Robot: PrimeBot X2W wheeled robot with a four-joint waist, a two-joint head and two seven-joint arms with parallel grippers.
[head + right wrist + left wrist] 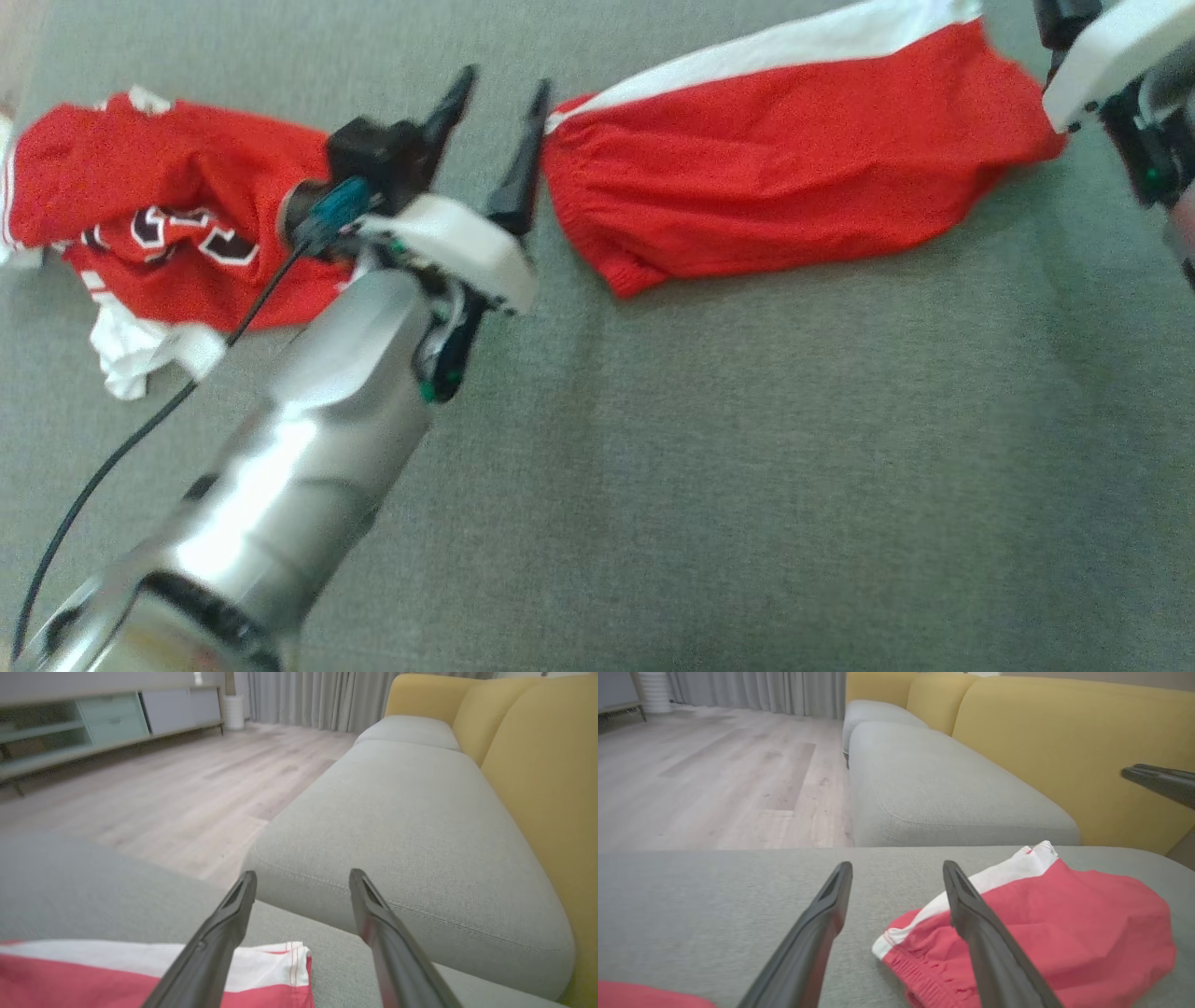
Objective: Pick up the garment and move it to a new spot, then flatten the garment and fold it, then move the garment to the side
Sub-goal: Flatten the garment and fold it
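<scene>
Red shorts (pixel 794 159) lie crosswise

They rest on the grey cushion (pixel 747 467), long axis left to right, waistband end just beside the left gripper (pixel 504 84), other end by the right gripper (pixel 303 875): each gripper is nearest its own end. Both pairs of fingers (pixel 822 924) stand apart, holding nothing. White stripe along the far edge; cloth mostly flat, lightly rumpled

Dark lettering (pixel 201 238) on the jersey (pixel 112 168) — unreadable.
</scene>
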